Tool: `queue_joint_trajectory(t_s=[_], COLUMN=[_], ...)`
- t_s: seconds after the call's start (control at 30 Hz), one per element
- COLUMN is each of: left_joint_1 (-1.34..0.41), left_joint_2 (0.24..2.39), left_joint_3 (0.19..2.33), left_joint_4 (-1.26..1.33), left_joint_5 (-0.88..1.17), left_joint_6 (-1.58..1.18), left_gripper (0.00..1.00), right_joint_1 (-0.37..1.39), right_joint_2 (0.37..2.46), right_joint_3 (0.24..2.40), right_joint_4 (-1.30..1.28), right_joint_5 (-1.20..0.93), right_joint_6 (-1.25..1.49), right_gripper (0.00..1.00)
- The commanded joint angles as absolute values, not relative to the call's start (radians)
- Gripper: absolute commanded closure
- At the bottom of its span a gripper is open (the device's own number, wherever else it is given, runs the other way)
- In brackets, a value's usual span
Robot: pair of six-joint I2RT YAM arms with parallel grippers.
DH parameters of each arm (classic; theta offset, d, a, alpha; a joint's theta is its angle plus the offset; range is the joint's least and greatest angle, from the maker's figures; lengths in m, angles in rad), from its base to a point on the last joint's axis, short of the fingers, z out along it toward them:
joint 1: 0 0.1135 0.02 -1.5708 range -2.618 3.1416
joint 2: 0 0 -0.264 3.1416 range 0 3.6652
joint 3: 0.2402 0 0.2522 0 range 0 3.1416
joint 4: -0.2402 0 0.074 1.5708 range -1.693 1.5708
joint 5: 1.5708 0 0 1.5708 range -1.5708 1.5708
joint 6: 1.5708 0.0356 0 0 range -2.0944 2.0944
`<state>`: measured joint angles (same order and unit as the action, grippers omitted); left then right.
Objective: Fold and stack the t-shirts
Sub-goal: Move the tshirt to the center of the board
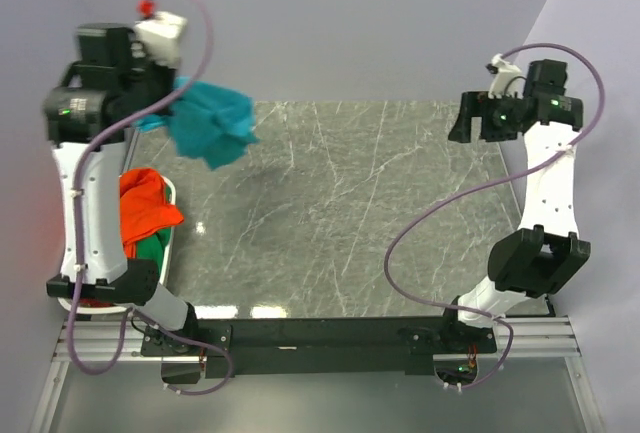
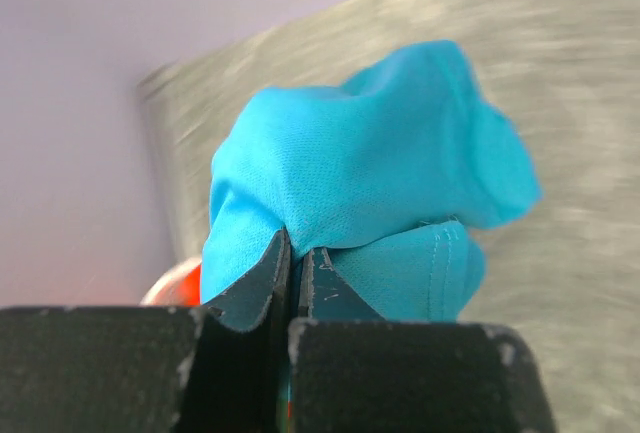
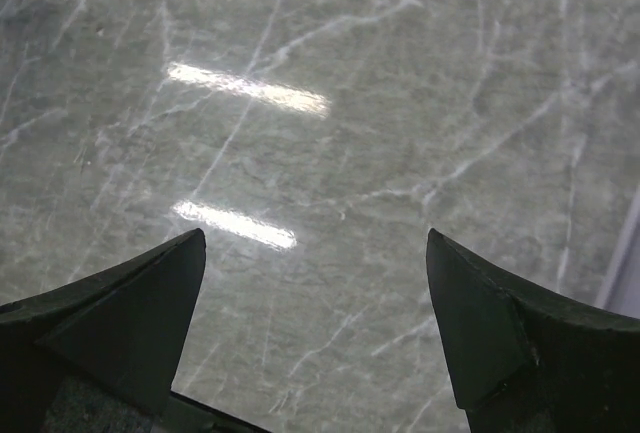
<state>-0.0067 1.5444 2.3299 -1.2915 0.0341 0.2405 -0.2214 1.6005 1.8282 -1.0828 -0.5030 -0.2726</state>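
Teal cloth is the item in hand: the teal t-shirt (image 1: 212, 125) hangs bunched in the air above the far left corner of the table (image 1: 360, 223), clear of the grey veined surface. Its bulk droops from the grip point toward the table's middle. The left gripper (image 2: 297, 253) is clenched on a fold of this garment. In the left wrist view the two dark fingers (image 2: 262, 278) stand pressed together, with teal fabric caught between them and draped over their tips. A stitched hem shows just to the right of the fingers.

The orange t-shirt (image 1: 148, 203) lies crumpled in the white basket (image 1: 174, 215) at the left edge of the table, just beside the left arm (image 1: 85, 203). The green t-shirt (image 1: 150, 246) shows beneath it on the near side. The arm covers most of the basket.

The right gripper (image 3: 315, 243) is released: its jaws stand wide apart with nothing between them. It is raised over the far right part of the table, well apart from all three garments. Its wrist view shows only bare tabletop with two bright light reflections between the fingertips.
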Motion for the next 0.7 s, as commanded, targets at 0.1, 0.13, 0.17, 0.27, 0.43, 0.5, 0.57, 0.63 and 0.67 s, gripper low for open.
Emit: queue_joint_trajectory(t_s=[0.1,0.13,0.17,0.27,0.43,0.5,0.57,0.63,0.67], left_joint_1=[-0.345,-0.371,-0.412,-0.451,-0.472,-0.472,-0.434,-0.338,-0.271], left_joint_2=[1.601,1.62,1.653,1.677,1.649,1.62,1.574,1.539,1.525], left_joint_3=[2.329,2.336,2.339,2.303,2.116,1.984,1.864,1.665,1.616], left_joint_4=[-1.102,-1.097,-1.092,-1.001,-0.76,-0.704,-0.69,-0.654,-0.644], left_joint_5=[0.219,0.241,0.262,0.353,0.495,0.5,0.401,0.466,0.53], left_joint_6=[0.136,0.141,0.143,0.132,0.146,0.21,0.286,0.31,0.311], left_gripper=[1.0,1.0,1.0,1.0,0.91,0.49,0.37,0.22,0.1], right_joint_1=[-0.319,-0.322,-0.325,-0.331,-0.337,-0.337,-0.339,-0.337,-0.327], right_joint_2=[1.533,1.51,1.497,1.459,1.431,1.43,1.425,1.414,1.404], right_joint_3=[1.801,1.764,1.746,1.678,1.623,1.602,1.577,1.525,1.499], right_joint_4=[-1.141,-1.138,-1.134,-1.123,-1.118,-1.126,-1.138,-1.143,-1.129], right_joint_5=[-0.549,-0.546,-0.546,-0.54,-0.546,-0.558,-0.574,-0.595,-0.597], right_joint_6=[-0.333,-0.339,-0.341,-0.345,-0.336,-0.331,-0.33,-0.334,-0.328], right_gripper=[0.04,0.04,0.04,0.04,0.04,0.04,0.04,0.04,0.04])
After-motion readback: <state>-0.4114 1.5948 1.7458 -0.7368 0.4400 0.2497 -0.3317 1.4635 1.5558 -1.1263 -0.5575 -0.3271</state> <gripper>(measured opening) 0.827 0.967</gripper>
